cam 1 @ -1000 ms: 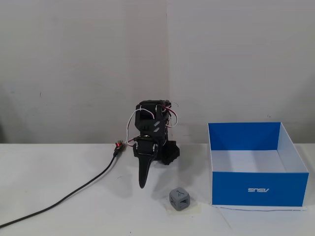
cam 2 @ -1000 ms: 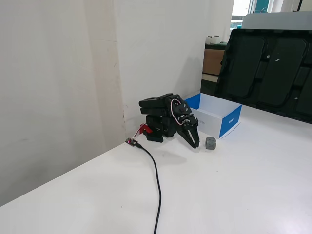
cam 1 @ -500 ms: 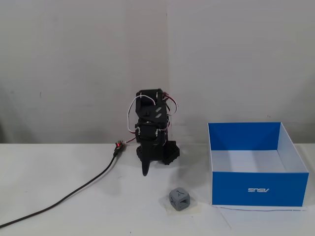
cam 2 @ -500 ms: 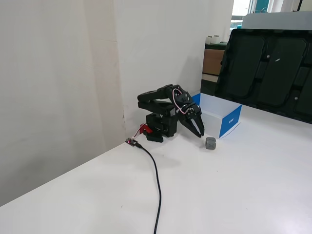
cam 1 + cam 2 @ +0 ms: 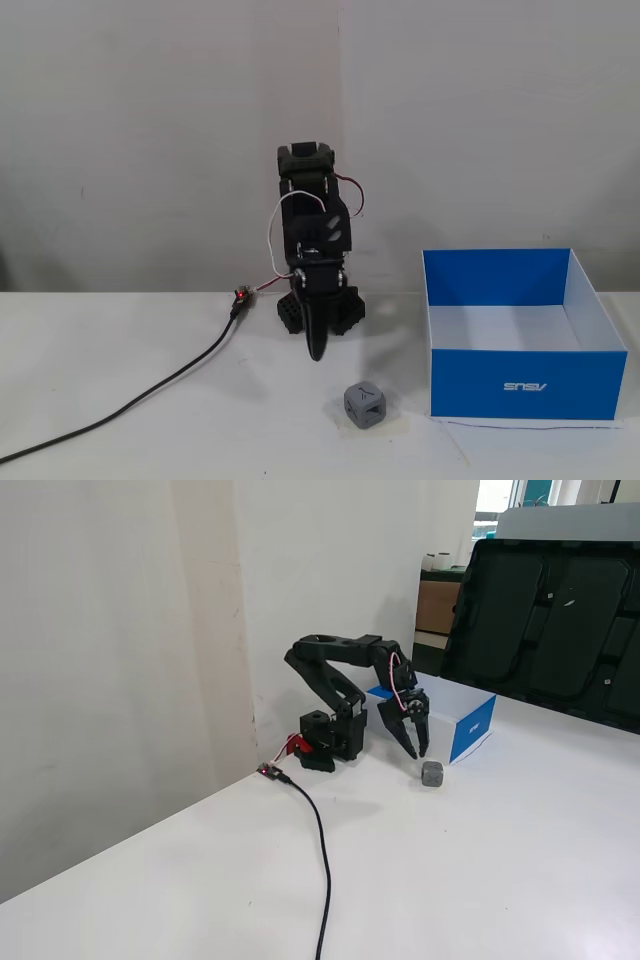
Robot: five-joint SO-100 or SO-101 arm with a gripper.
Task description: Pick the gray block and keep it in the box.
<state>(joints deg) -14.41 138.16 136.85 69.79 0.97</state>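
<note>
The gray block (image 5: pixel 365 404) (image 5: pixel 432 775) is a small cube standing on the white table just left of the box in a fixed view. The box (image 5: pixel 520 386) (image 5: pixel 473 730) is blue and white, and I see nothing in it. My gripper (image 5: pixel 318 348) (image 5: pixel 419 754) hangs point-down off the table, behind and a little left of the block, not touching it. In a fixed view a narrow gap shows between the two black fingers (image 5: pixel 405 735), and nothing is held.
A black cable (image 5: pixel 150 392) (image 5: pixel 322 850) runs from the arm's base across the table toward the near left. A wall stands right behind the arm. Large black trays (image 5: pixel 550 620) lean at the table's far side beyond the box.
The arm has risen from a folded, low pose and reached forward. The gripper lifted off the table and swung toward the block, with its fingers parting slightly. Block and box have not moved.
</note>
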